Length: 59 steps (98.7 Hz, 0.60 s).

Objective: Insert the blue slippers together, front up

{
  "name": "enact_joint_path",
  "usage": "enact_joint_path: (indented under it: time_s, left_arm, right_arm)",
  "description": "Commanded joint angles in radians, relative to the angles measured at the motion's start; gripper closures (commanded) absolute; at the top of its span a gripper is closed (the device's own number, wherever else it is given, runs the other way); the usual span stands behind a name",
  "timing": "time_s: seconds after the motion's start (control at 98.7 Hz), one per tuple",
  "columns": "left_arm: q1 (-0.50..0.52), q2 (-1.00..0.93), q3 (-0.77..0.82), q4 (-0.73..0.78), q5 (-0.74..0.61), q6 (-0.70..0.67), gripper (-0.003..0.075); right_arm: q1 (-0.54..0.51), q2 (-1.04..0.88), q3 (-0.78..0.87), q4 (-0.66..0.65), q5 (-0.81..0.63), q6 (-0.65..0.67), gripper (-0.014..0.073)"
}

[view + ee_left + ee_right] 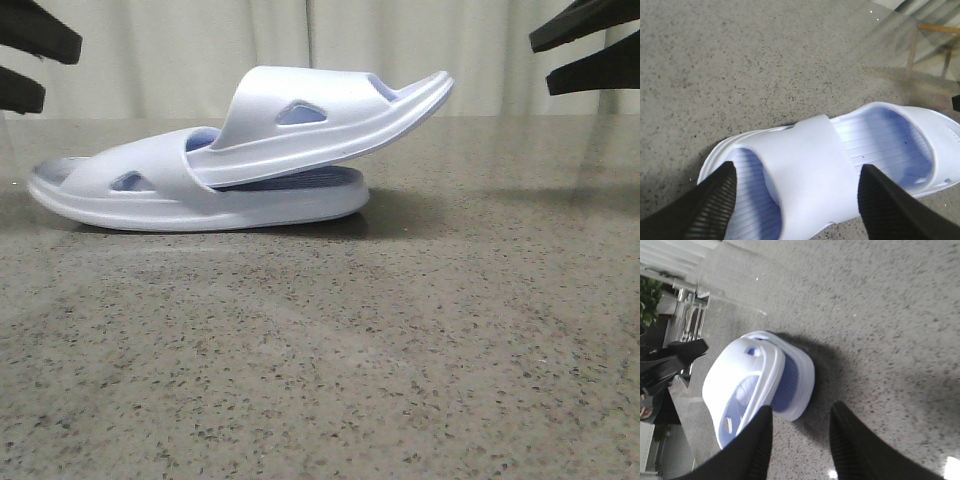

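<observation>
While both arms hang clear above the speckled stone table (330, 360), you can see the blue slippers (250, 160) already nested near its middle-left in the front view. Your lower slipper (110, 190) lies flat on its sole, and the upper slipper (330, 115) has one end pushed under the lower one's strap, so its other end tilts up to the right, off the footbed. Look at the left gripper (797, 205) in its wrist view: its two black fingers (710, 205) stand wide apart, one on each side of the lower slipper's strap (807, 175), with the ribbed footbed (867, 145) showing beyond; whether they touch the slipper cannot be told from here. In the front view those fingers (30, 50) sit at the upper left corner, above the slippers. Your right gripper (800, 440) is also spread, holding nothing, with only bare table between its fingers and the slipper pair (757, 385) just beside one fingertip. A pale curtain (200, 40) hangs behind the table.
</observation>
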<state>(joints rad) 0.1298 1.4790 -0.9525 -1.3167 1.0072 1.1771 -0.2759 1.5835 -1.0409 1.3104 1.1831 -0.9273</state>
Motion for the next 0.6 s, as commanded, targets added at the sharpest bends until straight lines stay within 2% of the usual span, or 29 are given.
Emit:
enact_joint_path:
  time_s: [0.0, 0.101, 0.172, 0.243, 0.294, 0.344, 0.476, 0.588]
  left_arm:
    - [-0.003, -0.055, -0.093, 0.047, 0.045, -0.067, 0.0265]
    - [-0.003, -0.089, -0.151, 0.128, 0.042, -0.124, 0.0275]
    - [-0.003, -0.115, -0.174, 0.139, 0.042, -0.135, 0.034]
    - [-0.003, -0.146, -0.181, 0.139, 0.032, -0.135, 0.0465]
    - [-0.003, -0.17, -0.181, 0.137, 0.015, -0.135, 0.0597]
    - [-0.003, -0.199, -0.181, 0.137, 0.001, -0.135, 0.0705]
    - [-0.007, -0.271, -0.173, 0.142, -0.093, -0.131, 0.0705]
    - [-0.018, -0.349, -0.133, 0.145, -0.219, -0.131, 0.0705]
  right_arm:
    - [-0.032, -0.052, -0.03, 0.064, 0.127, -0.016, 0.0368]
    - [-0.052, -0.062, -0.03, 0.064, 0.127, -0.016, 0.0382]
    - [-0.052, -0.071, -0.03, 0.064, 0.127, -0.016, 0.0451]
    - [-0.05, -0.083, -0.03, 0.064, 0.127, -0.016, 0.0569]
    - [-0.05, -0.093, -0.03, 0.064, 0.125, -0.026, 0.0669]
    - [-0.048, -0.11, -0.03, 0.065, 0.122, -0.034, 0.0696]
    - [-0.031, -0.174, -0.021, 0.066, 0.065, -0.064, 0.0678]
    - [0.039, -0.265, 0.019, 0.066, -0.053, -0.143, 0.0678]
